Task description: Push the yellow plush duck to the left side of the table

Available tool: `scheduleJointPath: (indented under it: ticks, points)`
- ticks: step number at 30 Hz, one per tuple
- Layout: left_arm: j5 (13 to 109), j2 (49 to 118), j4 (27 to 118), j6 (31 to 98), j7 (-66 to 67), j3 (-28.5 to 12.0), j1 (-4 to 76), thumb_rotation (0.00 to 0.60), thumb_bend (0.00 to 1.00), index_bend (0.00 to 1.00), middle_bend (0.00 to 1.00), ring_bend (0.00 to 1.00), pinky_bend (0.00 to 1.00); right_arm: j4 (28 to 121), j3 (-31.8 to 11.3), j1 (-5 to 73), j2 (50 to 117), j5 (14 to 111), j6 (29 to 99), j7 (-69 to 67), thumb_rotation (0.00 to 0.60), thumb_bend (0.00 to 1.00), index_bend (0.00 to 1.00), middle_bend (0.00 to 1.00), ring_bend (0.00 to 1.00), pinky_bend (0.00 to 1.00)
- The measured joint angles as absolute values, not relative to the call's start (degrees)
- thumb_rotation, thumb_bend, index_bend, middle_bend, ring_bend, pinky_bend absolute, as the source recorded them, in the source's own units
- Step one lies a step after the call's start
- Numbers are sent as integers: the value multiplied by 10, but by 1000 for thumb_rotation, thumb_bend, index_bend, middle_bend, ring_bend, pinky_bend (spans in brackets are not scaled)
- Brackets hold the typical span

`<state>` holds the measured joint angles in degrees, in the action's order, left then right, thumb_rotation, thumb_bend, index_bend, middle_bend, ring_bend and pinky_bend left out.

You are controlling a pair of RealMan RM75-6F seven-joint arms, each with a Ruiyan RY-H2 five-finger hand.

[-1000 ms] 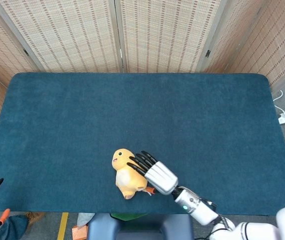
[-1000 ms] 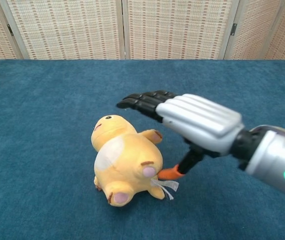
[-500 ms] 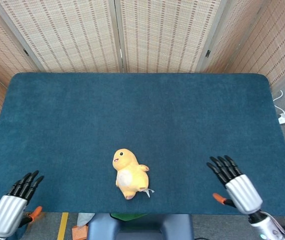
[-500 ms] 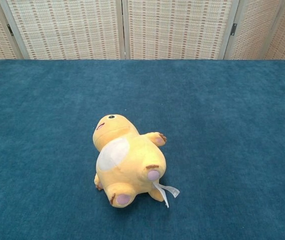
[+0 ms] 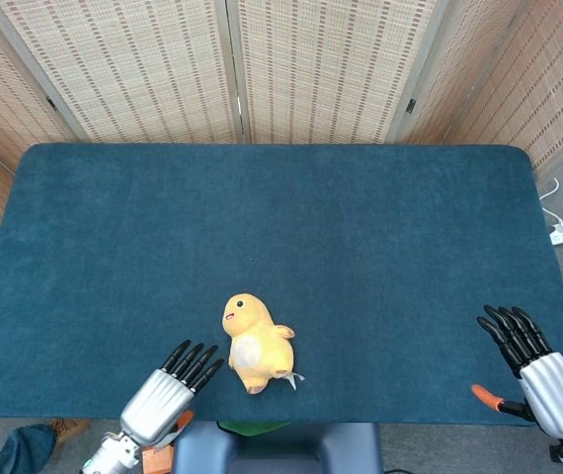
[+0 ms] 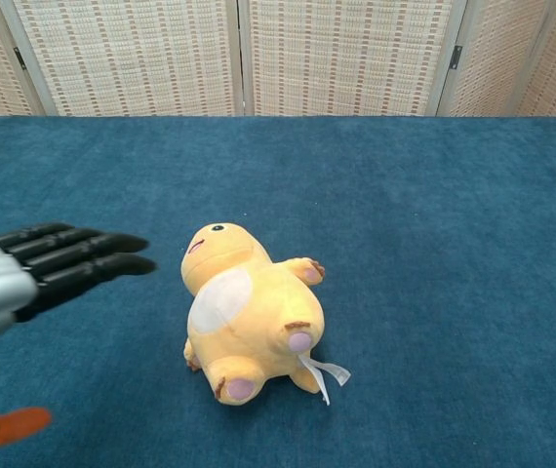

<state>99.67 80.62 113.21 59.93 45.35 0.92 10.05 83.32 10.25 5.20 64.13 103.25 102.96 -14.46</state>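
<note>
Closing in from 7 o'clock, your left hand (image 5: 168, 388) now sits flat, fingers straight, empty, just beside the yellow plush duck (image 5: 253, 344). Right hand (image 5: 536, 363) has pulled off to 4 o'clock, empty too. Duck hasn't moved: near-edge centre of the blue felt table (image 5: 281, 217). Left hand's on the wrong side for a leftward push.

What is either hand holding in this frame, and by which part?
Nothing is held. The left hand hovers with fingers extended beside the yellow plush duck, apart from it. The right hand is open near the table's right edge.
</note>
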Motion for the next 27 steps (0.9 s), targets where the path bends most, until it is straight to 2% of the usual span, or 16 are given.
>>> scheduleJointPath:
  ticks: [3,7,15,17,18,22,23,25,27]
  points:
    - [948,855,1127,563,492,-18,131,600,222,0,0,0,67,834,99,49,636,1034,1026,-153,600,70,0,0,0,0]
    - [886,903,1103,526,518,-54,176,600,215,0,0,0,57,835,92,44,630,1029,1023,-156,600,127,0,0,0,0]
    - [814,943,1048,481,519,-88,251,600,214,1,1,0,60,839,82,33,608,1020,1030,-197,600,128,0,0,0,0]
    - [802,952,1031,474,518,-92,268,600,214,32,35,6,110,838,79,27,604,1022,1044,-208,600,129,0,0,0,0]
    - [798,956,1025,472,518,-92,275,600,213,74,88,36,178,837,77,24,603,1023,1051,-210,600,129,0,0,0,0]
    - [795,973,1003,474,502,-89,293,600,243,316,374,290,560,831,66,14,601,1023,1062,-218,600,129,0,0,0,0]
    - [800,976,997,476,495,-87,295,600,269,368,427,335,609,831,65,14,601,1022,1061,-219,600,129,0,0,0,0]
    - [819,983,981,483,477,-82,301,600,416,532,603,487,741,831,63,13,601,1021,1055,-221,600,128,0,0,0,0]
    - [841,989,965,494,456,-77,305,600,538,668,733,604,853,832,61,13,602,1021,1053,-221,600,128,0,0,0,0]
